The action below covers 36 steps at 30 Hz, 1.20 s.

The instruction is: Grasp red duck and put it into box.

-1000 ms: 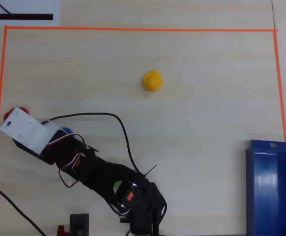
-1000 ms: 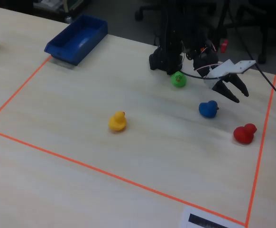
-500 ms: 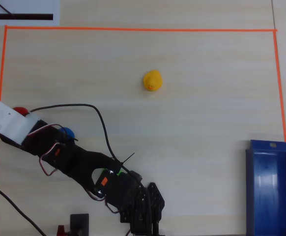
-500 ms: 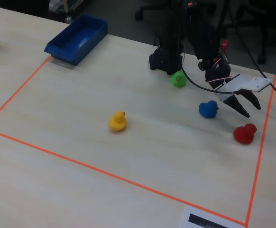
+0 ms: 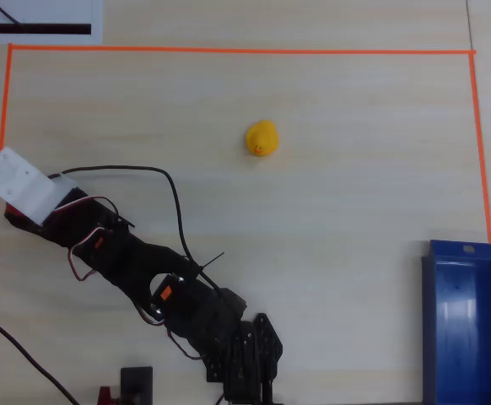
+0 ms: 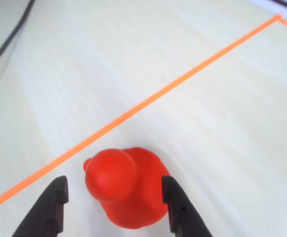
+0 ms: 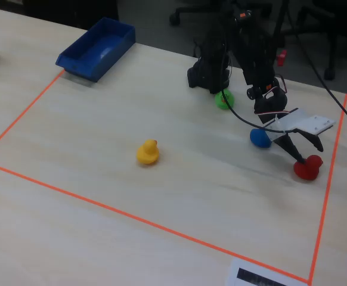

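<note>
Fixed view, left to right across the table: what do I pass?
Box → yellow duck → green duck → blue duck → red duck, with the open gripper down around it.

- The red duck sits upright on the table, between the two dark fingers.
- The box, deep blue, lies well apart from them.
</note>
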Motion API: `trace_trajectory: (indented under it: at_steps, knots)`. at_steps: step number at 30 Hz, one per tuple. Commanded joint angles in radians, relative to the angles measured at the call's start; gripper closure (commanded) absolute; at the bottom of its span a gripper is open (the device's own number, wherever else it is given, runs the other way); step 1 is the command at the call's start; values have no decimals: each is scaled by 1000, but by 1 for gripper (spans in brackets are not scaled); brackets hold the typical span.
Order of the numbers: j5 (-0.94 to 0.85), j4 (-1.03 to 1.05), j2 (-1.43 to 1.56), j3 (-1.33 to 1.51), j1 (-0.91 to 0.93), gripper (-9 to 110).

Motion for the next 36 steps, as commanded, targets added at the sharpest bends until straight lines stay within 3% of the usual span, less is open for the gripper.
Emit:
trace_trajectory:
  at_steps: [1,17,24,36]
  knots:
    - [17,2,-20,-78,3,76]
    - [80,3,-110,-144,-46,80]
    - [107,21,-84,-144,-41,101]
    - [107,146,97,-107,-18,101]
